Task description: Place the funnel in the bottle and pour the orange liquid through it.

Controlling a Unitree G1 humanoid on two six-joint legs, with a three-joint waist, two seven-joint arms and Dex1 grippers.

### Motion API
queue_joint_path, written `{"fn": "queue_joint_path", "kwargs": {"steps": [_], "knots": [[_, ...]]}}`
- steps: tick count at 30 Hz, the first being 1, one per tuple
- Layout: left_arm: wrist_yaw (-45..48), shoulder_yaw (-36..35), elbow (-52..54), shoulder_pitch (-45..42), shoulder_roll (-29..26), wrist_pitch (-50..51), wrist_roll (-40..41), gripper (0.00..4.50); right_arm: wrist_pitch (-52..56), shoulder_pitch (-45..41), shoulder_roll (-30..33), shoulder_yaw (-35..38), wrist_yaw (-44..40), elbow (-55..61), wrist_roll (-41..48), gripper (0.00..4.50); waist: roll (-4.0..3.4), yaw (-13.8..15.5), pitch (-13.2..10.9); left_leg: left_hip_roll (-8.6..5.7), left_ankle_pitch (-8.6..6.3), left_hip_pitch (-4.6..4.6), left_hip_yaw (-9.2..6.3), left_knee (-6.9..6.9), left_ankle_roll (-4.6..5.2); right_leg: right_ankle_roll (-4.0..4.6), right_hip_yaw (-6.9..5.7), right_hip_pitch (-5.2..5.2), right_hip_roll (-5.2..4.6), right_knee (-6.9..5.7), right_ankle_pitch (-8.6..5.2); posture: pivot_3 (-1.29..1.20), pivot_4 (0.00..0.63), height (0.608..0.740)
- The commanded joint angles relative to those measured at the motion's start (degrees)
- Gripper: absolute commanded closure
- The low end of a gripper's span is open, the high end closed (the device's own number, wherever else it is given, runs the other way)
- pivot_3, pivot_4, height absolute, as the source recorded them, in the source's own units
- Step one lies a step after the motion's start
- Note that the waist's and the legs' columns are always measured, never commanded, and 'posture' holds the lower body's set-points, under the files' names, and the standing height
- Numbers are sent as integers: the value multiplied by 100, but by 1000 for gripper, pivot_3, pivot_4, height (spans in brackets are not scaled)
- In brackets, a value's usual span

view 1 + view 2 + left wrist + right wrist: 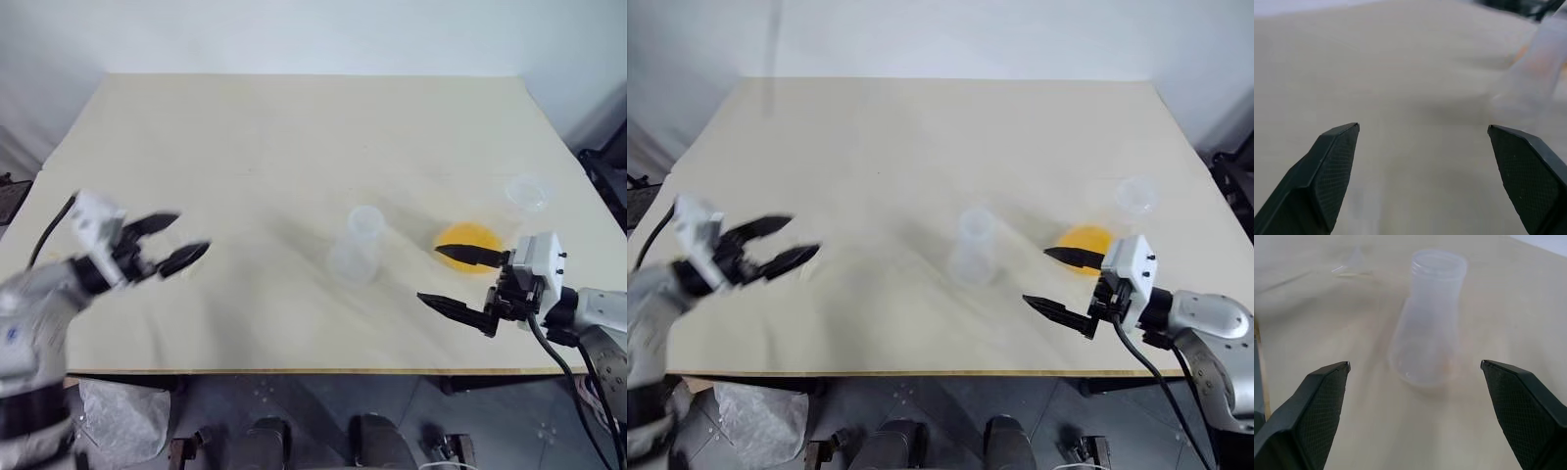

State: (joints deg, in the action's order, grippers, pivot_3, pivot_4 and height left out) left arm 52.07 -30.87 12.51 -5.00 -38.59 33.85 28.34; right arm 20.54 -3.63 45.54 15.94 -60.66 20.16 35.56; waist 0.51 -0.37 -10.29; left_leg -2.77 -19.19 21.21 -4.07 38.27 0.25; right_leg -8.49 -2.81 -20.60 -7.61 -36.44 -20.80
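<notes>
- Right claw above the tabletop, spread wide, empty; left claw likewise.
- We should find the funnel first, then seat it squarely in the bottle.

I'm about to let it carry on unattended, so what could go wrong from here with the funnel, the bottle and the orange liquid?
1. The funnel is small, clear and hard to see on the table; a grasp could miss it.
2. The bottle stands free and looks light; a nudge while seating the funnel might tip it.
3. The right gripper hangs open right beside the orange liquid; a careless move could spill it.
</notes>
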Motion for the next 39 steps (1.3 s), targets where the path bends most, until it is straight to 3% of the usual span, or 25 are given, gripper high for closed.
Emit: {"fn": "queue_joint_path", "kwargs": {"steps": [1,7,13,18,24,39], "knots": [[-128,-691,466,511,8,-195,307,24,-55,-144,69,-27,-225,-18,128,0,1,62,0,4,0,3,-3,3,-2,1,1,1,2,8,0,0,150,740],[-137,-1566,283,1355,-118,-436,414,24,56,-469,24,-268,-333,139,205,0,-2,164,0,1,2,5,-15,3,-5,4,16,17,-5,57,0,0,150,740],[-59,-1353,-177,1276,-433,-546,373,24,86,-823,-115,-502,-241,142,180,0,-3,165,0,3,2,3,-13,-2,-7,5,13,13,-3,54,0,0,150,740],[-159,-285,-682,359,-1125,87,222,24,43,-934,-216,-685,-190,151,132,0,-4,184,0,1,2,3,-15,-2,-7,5,13,12,-4,50,0,0,150,740],[-494,844,-891,-673,-1810,1640,198,24,14,-817,-309,-659,28,355,90,0,-4,50,0,-1,1,5,-10,-25,-6,6,12,0,-2,35,1,0,150,740],[-896,3300,-636,-2888,-2289,3832,-199,24,12,-361,-318,-502,406,763,124,0,-4,31,-1,-7,3,5,-3,-11,-7,6,5,-13,5,-9,1,0,150,740]]}}
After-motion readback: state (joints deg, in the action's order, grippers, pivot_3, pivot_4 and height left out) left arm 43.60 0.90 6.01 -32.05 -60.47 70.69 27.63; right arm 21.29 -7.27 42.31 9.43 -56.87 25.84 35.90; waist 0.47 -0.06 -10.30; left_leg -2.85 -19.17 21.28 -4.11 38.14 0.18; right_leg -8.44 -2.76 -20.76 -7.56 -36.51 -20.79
